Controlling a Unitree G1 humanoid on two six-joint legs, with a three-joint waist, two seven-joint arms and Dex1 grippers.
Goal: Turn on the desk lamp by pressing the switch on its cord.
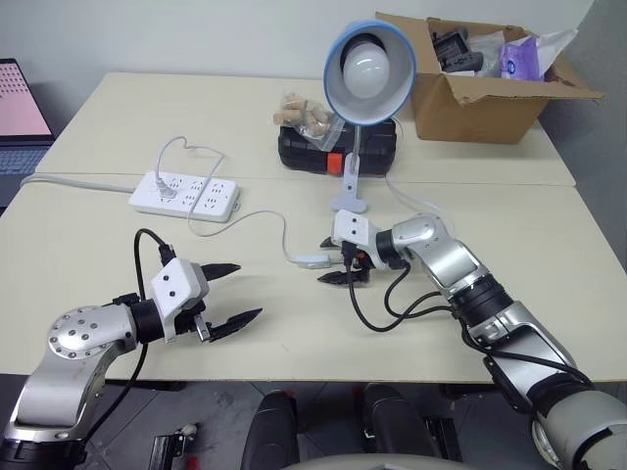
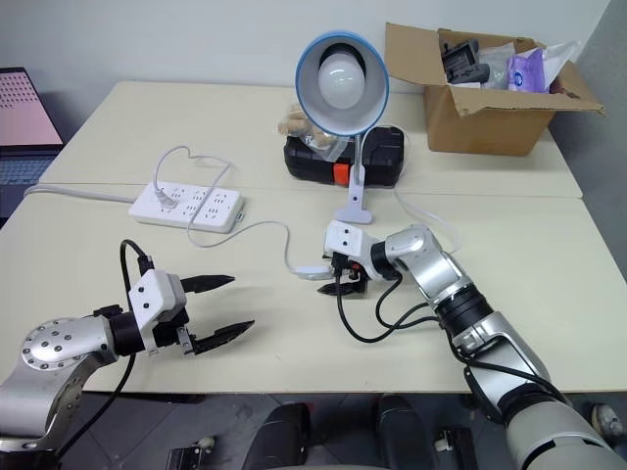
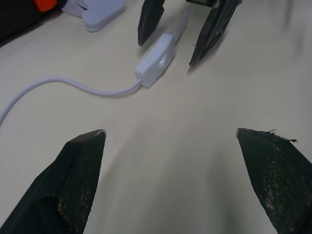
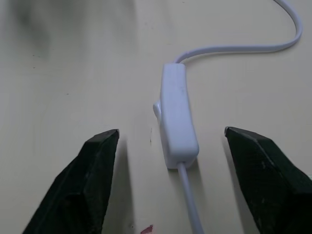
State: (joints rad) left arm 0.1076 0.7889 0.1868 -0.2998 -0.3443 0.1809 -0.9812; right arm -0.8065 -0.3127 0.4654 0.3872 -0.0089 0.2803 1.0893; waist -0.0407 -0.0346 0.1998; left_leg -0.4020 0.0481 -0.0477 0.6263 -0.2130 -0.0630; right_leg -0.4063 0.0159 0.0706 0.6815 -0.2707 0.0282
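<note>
On the cream table (image 1: 118, 255) — power strip (image 1: 184, 194), switch (image 4: 176, 114)

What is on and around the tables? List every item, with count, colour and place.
desk lamp: one, light-blue shade, white bulb unlit, standing mid-table.
cord: one, thin white, curving from the power strip to the switch.
switch: one, white, lying on the table between the right gripper's open fingers, untouched.
power strip: one, white, left of the lamp.
tool case: one, black with an orange latch, behind the lamp.
bag of snacks: one, clear with tan pieces, on the case.
cardboard box: one, brown, open, far right corner.
laptop: one, at the left edge.
left gripper: black fingers, open, over bare table.
right gripper: black fingers, at the switch.
</note>
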